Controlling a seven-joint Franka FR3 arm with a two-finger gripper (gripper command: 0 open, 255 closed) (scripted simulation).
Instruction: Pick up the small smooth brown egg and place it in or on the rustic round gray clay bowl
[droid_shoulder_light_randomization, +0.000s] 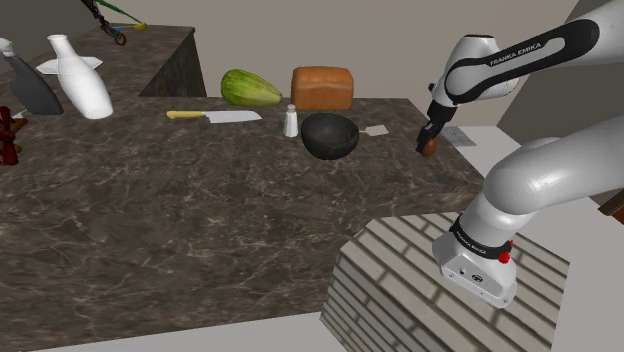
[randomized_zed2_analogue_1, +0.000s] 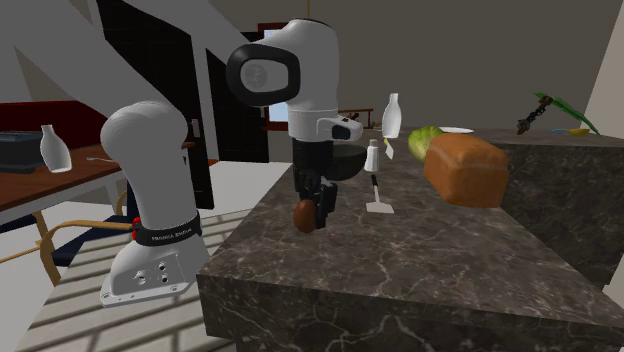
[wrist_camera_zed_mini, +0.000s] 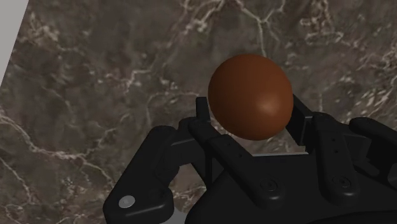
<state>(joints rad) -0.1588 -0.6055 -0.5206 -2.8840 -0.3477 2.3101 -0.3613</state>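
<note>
The gripper (droid_shoulder_light_randomization: 431, 141) has its jaws squeezed tight on the brown egg (droid_shoulder_light_randomization: 429, 148), near the edge of the counter (droid_shoulder_light_randomization: 200, 220). The grab looks done. The egg must yet go over to the dark bowl (droid_shoulder_light_randomization: 330, 136) nearby and be let go.

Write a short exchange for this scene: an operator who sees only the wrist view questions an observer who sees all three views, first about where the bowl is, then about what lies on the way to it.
Operator: My gripper is shut on the brown egg above a marbled counter. Where is the bowl?
Observer: In the shoulder view the dark bowl sits on the same counter, to that view's left of the gripper and apart from it.
Operator: Does anything lie between them?
Observer: Yes. A small white utensil lies flat on the counter between the bowl and the gripper.
</note>
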